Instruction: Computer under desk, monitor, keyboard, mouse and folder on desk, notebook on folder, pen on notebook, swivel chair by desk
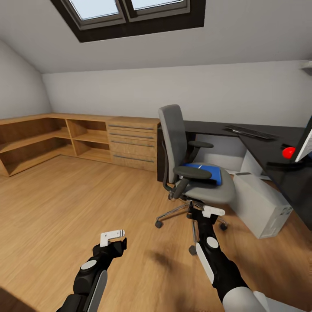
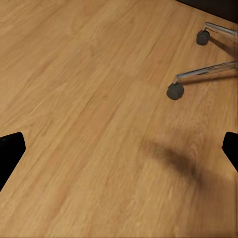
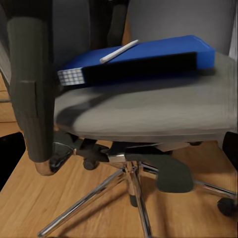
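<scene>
The grey swivel chair (image 1: 190, 167) stands on the wood floor in front of the black desk (image 1: 260, 149). On its seat lies a blue flat item (image 3: 163, 52) with a black edge, and the white pen (image 3: 119, 51) rests on top of it. I cannot tell folder from notebook. The keyboard (image 1: 250, 131) lies on the desk's far wing. The monitor (image 1: 305, 143) is cut off at the right edge. A white computer tower (image 1: 262, 203) sits under the desk. My right gripper (image 1: 208, 214) is open, low before the seat. My left gripper (image 1: 113, 240) is open over bare floor.
Light-wood shelves (image 1: 39, 138) and a chest with bar handles (image 1: 132, 143) line the back wall. A red round thing (image 1: 288, 152) sits on the desk by the monitor. The chair's chrome legs and casters (image 2: 174, 90) spread near my arms. Open floor (image 1: 65, 203) lies to the left.
</scene>
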Robot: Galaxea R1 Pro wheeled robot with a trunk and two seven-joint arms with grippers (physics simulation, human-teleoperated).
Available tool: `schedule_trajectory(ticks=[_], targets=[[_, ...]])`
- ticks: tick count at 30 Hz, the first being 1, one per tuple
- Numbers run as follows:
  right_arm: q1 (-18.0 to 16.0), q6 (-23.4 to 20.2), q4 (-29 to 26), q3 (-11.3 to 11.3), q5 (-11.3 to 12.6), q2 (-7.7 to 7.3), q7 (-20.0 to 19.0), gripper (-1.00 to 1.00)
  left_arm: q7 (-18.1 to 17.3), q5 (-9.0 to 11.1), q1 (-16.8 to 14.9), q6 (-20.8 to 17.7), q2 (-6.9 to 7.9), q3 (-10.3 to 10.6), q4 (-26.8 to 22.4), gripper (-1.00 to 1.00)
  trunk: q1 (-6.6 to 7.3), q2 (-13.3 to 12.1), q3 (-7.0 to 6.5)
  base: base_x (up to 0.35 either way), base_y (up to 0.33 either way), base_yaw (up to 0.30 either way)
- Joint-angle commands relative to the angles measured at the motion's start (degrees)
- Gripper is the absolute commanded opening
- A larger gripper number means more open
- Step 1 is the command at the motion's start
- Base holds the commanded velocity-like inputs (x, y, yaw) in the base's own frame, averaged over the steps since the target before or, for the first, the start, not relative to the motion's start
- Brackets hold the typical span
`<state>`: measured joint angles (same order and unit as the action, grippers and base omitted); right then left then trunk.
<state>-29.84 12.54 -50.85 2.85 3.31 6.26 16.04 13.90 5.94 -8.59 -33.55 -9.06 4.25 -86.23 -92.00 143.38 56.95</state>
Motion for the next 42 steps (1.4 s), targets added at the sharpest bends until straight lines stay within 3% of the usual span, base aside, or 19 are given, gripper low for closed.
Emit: schedule_trajectory(ticks=[1,31,42], targets=[[0.0,0.2,0.0,0.2,0.4,-0.02,0.3,1.0,0.5,0.6,0.0,-0.2,0.01,0.1,-0.1,1.0,0.01,0.0,0.06,0.0,0.0,-0.215],[0.0,0.0,0.2,0.4,0.6,0.16,0.2,1.0,0.5,0.6,0.0,-0.2,0.02,0.0,-0.1,1.0,0.01,0.0,0.49,0.0,0.0,-0.263],[0.0,0.2,0.4,0.2,0.2,0.84,0.4,1.0,0.5,0.6,0.0,-0.2,0.01,0.0,-0.1,1.0,0.01,0.0,0.59,0.0,0.0,-0.034]])
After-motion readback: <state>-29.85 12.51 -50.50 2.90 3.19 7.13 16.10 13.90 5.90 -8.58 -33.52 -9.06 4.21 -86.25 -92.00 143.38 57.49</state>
